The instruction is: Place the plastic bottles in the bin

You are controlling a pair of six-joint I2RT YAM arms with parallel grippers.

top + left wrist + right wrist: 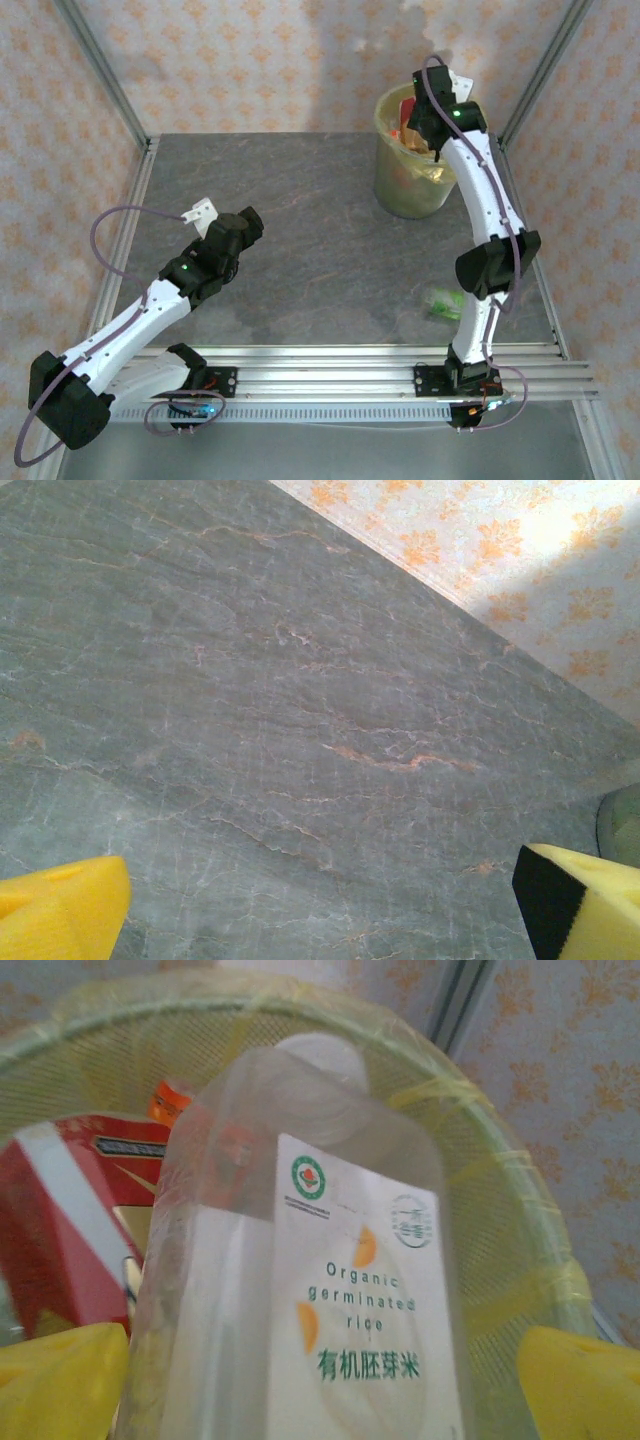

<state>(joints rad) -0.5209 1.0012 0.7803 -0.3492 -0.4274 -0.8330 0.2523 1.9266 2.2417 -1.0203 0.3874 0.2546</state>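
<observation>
**Clear bottle poised above the bin, jaws wide**

The right gripper (322,1385) hangs over the bin (405,195), which stands at one o'clock on the desk (300,260). Its jaws stand wide. One pad is plainly clear of the white-labelled bottle (350,1260) between them, so the bottle looks free to drop cap-first into the bag-lined bin. Releasing it inside the rim means the drop needs no aiming. The left gripper (320,910), open and empty, hovers over bare desk near nine o'clock, out of the way. A green bottle (440,303) lies at four o'clock beside the right arm, probably next.
</observation>
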